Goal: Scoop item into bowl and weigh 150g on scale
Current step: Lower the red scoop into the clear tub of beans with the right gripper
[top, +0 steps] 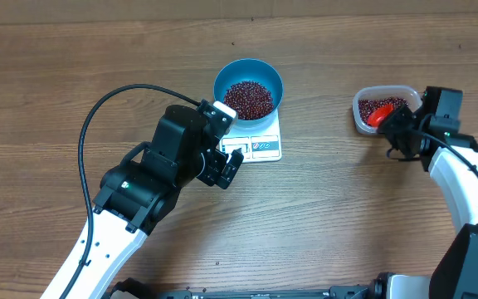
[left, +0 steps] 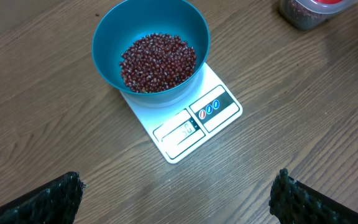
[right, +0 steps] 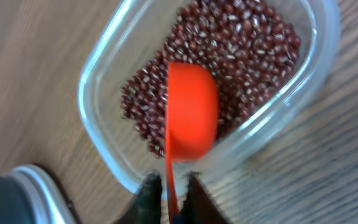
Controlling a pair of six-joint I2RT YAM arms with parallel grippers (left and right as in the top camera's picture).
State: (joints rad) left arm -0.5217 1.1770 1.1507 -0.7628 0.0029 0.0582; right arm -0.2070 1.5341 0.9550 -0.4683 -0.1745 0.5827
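Beans (top: 248, 98) fill bowl (top: 220, 87) on scale (top: 265, 146). Your left hand (left: 176, 199) gapes wide. Right hand (right: 171, 194) straddles scoop (right: 191, 112) handle over tub (right: 87, 106), grip unclear. Leave scoop in tub and don't bump scale.

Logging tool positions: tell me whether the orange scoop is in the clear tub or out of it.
In. The orange scoop rests on the beans inside the clear tub, handle crossing its rim.

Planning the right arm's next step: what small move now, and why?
Probably ease the right gripper off the orange scoop and lift clear: it lies domed side up in the tub, and the bowl on the scale already holds beans.
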